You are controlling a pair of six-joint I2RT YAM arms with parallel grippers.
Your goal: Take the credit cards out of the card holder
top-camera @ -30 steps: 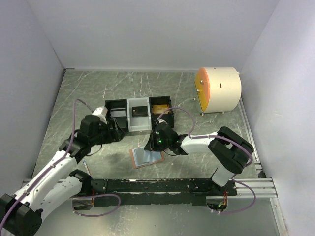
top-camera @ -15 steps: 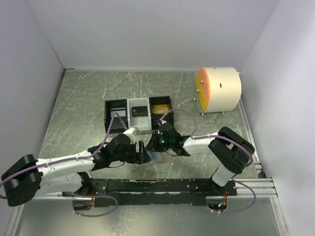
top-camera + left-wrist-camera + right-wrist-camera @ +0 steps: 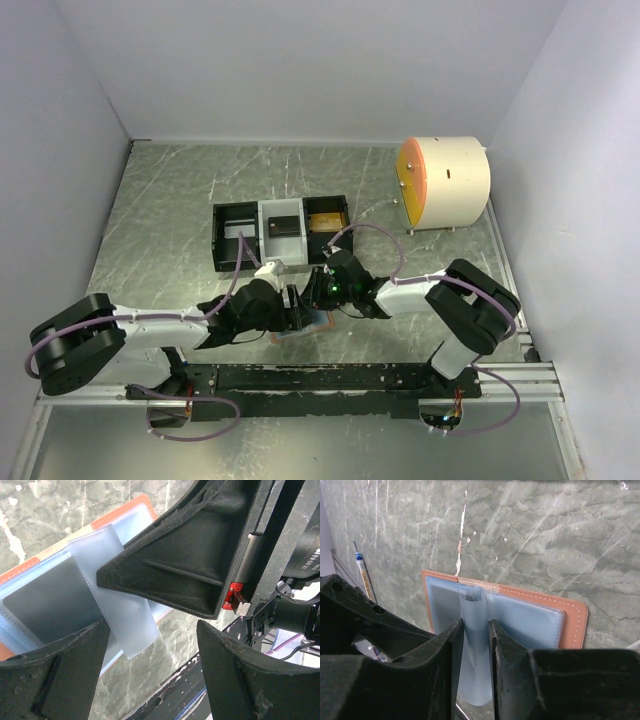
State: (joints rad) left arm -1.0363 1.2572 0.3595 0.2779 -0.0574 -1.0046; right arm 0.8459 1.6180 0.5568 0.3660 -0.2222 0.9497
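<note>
The card holder [image 3: 318, 327] lies open on the table, mostly hidden under both grippers in the top view. In the right wrist view its salmon rim [image 3: 572, 620] frames pale blue-grey pocket panels. My right gripper [image 3: 476, 645] is shut on one pale panel [image 3: 479, 615] and holds it upright from the fold. My left gripper [image 3: 152, 645] is open just beside the right gripper, its fingers [image 3: 75, 670] straddling the free end of that same panel [image 3: 120, 595]. A darker grey rectangle [image 3: 50, 600] shows through the left pocket, perhaps the dark card. No card is out of the holder.
A black-and-grey three-compartment tray [image 3: 280, 232] stands just behind the wallet. A white drum with an orange face [image 3: 445, 183] stands at the back right. A black rail [image 3: 330, 378] runs along the near edge. Walls enclose the table on three sides.
My left arm has swung from the tray down and right to the wallet, ending beside the right gripper. The right gripper has stayed at the wallet.
</note>
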